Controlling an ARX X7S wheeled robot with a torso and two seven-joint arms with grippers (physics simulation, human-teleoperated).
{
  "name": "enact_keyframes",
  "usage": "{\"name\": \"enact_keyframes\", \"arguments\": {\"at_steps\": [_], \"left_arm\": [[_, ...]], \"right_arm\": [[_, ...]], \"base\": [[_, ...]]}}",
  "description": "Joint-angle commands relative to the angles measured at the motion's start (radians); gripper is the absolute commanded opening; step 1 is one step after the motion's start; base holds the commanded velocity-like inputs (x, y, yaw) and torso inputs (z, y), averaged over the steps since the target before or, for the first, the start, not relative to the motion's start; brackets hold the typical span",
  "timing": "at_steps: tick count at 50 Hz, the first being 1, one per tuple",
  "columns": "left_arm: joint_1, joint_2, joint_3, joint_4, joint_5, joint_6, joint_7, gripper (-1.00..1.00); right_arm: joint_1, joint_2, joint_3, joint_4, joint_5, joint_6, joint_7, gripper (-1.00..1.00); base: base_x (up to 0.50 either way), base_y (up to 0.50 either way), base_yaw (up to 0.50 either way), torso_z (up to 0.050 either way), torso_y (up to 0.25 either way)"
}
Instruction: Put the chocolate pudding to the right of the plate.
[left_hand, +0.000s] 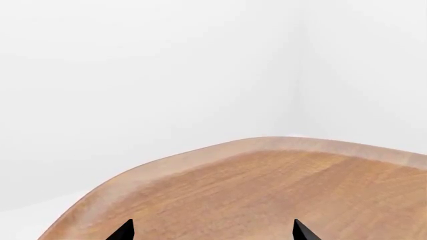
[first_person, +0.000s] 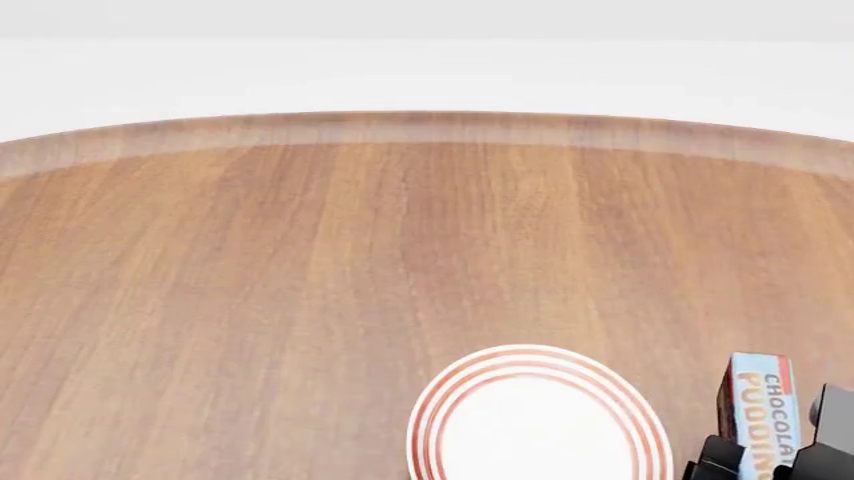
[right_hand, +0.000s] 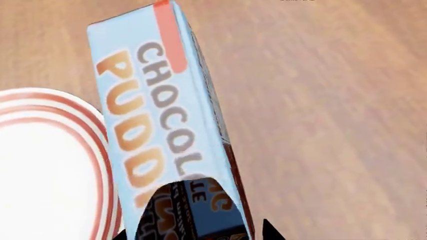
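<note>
Right gripper (first_person: 781, 462) clamped on pudding (first_person: 762, 412), long axis pointing away from robot, just right of plate (first_person: 538, 420); left gripper (left_hand: 212, 231) jaws apart, over bare table (first_person: 334, 260)

chocolate pudding (first_person: 763, 415): blue-topped box, just right of plate | plate (first_person: 537, 420): white, red-ringed, flat on worktop

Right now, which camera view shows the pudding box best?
The right wrist view: the chocolate pudding box fills the picture, its lettering readable, beside the plate. The head view shows it small and cut off at the lower right corner. The left wrist view shows only table.
</note>
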Motion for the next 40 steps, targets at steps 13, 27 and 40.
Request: {"name": "enact_keyframes", "arguments": {"at_steps": [13, 27, 40], "left_arm": [[0.002, -0.002, 0.003, 0.001, -0.001, 0.002, -0.002, 1.0], [-0.001, -0.003, 0.004, -0.002, -0.004, 0.001, -0.002, 1.0], [0.001, -0.003, 0.003, -0.004, -0.011, 0.01, -0.001, 1.0]], "right_arm": [[-0.006, 0.004, 0.068, 0.0, -0.052, -0.018, -0.012, 1.0], [0.022, 0.023, 0.066, 0.0, -0.057, -0.031, -0.038, 1.0], [0.098, 0.052, 0.046, -0.003, -0.061, -0.051, -0.092, 1.0]], "base": [[0.0, 0.0, 0.0, 0.0, 0.0], [0.0, 0.0, 0.0, 0.0, 0.0], [0.0, 0.0, 0.0, 0.0, 0.0]]}}
